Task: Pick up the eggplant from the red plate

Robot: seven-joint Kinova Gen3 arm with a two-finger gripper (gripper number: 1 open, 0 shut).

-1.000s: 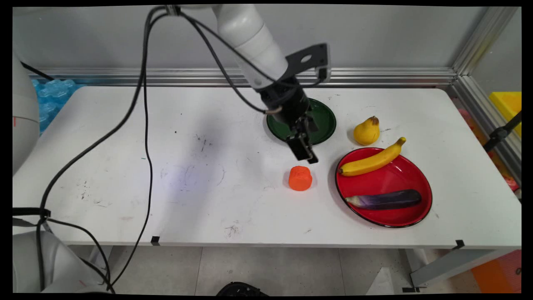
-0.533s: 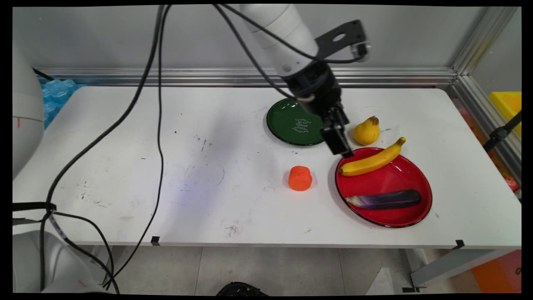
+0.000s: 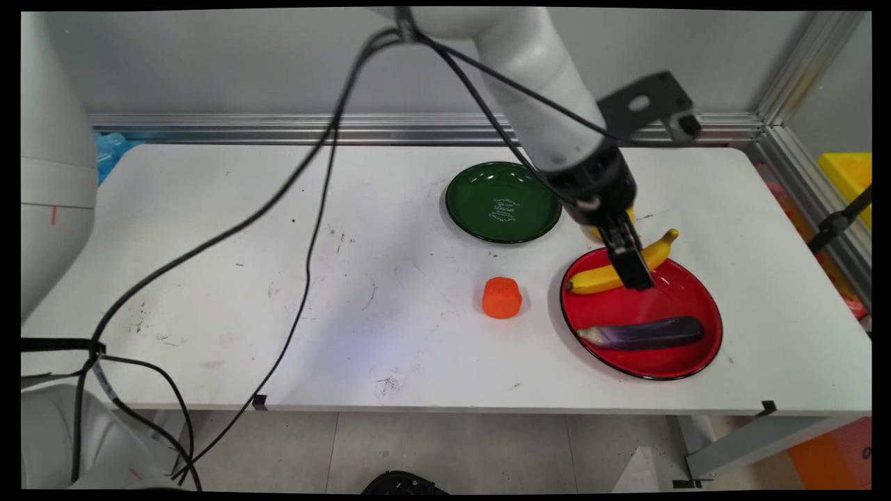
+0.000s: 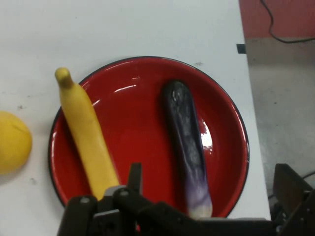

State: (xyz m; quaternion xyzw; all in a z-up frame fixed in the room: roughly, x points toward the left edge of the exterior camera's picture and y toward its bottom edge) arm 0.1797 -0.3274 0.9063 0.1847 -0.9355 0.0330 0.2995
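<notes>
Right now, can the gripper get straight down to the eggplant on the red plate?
Probably yes. The gripper hangs above the red plate, near the banana. The eggplant lies bare on the plate's near half, with nothing on top of it.

White table (image 3: 209, 209), grey wall (image 3: 174, 62)

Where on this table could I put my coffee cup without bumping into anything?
The whole left half of the white table is bare, left of the green plate and orange cup. It is crowded at the right: red plate with banana and eggplant, gripper above.
</notes>
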